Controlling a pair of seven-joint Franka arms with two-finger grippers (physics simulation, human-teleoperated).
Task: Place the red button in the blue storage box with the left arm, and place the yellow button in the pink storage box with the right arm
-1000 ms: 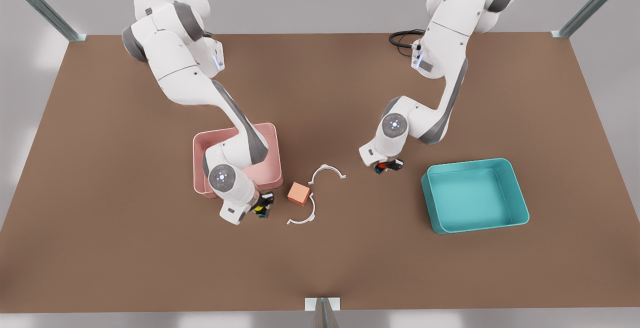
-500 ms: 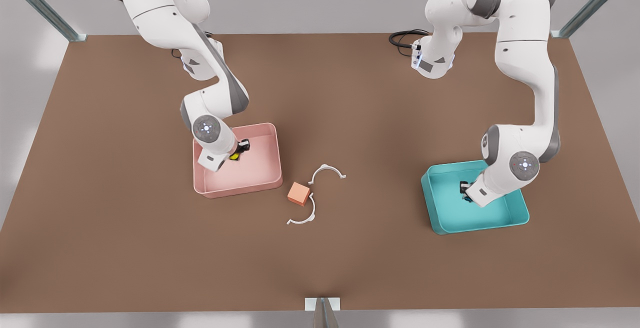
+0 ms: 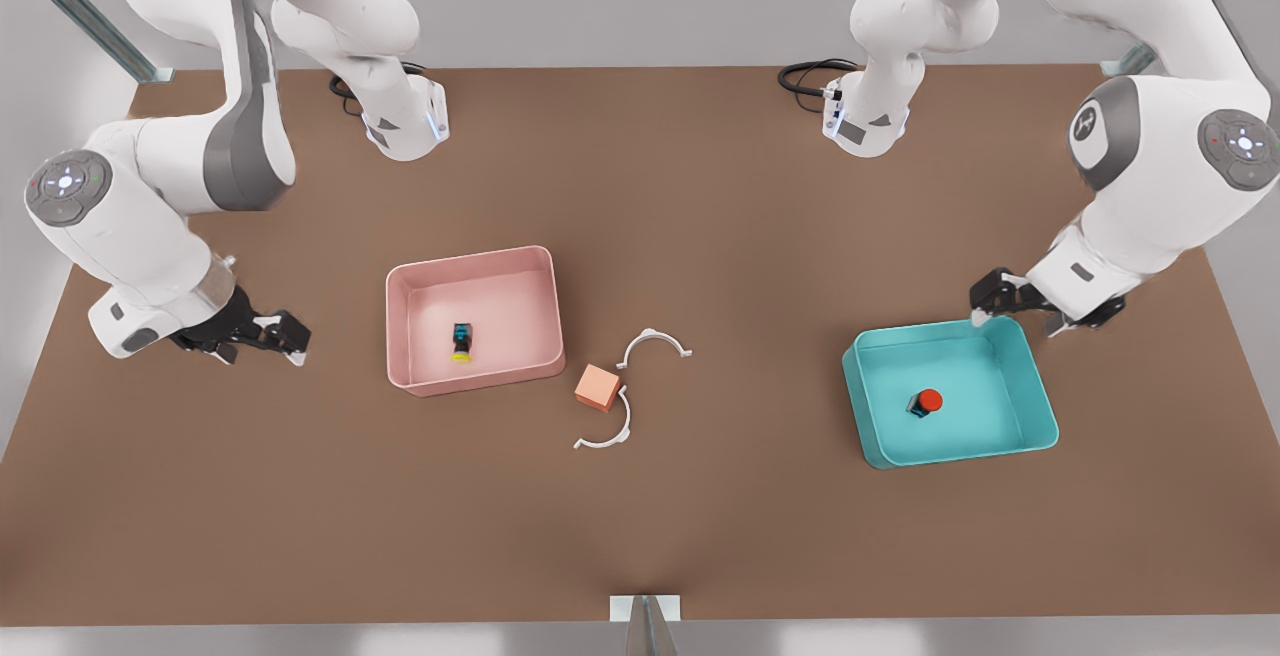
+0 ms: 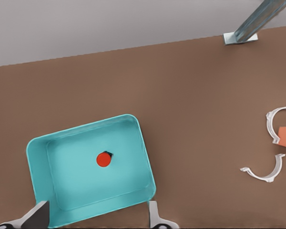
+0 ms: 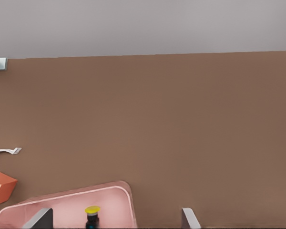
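Note:
The red button (image 3: 929, 400) (image 4: 103, 159) stands inside the blue storage box (image 3: 960, 454) (image 4: 145, 167) at the front view's right. My left gripper (image 3: 1015, 314) (image 4: 95, 217) hovers open and empty above the box's far corner. The yellow button (image 3: 461, 343) (image 5: 92, 212) lies on its side inside the pink storage box (image 3: 470, 383) (image 5: 62, 198), left of centre. My right gripper (image 3: 262, 341) (image 5: 114, 220) is open and empty, raised well off to the front view's left of the pink box.
An orange cube (image 3: 597, 387) sits between two white curved clips (image 3: 653, 344) (image 3: 605, 431) at the table's centre. A black cable (image 3: 810, 74) coils by the far arm base. Metal posts stand at the table's corners.
Both grippers have opened and left their buttons in the boxes. Each arm has since lifted and swung outward, away from its box.

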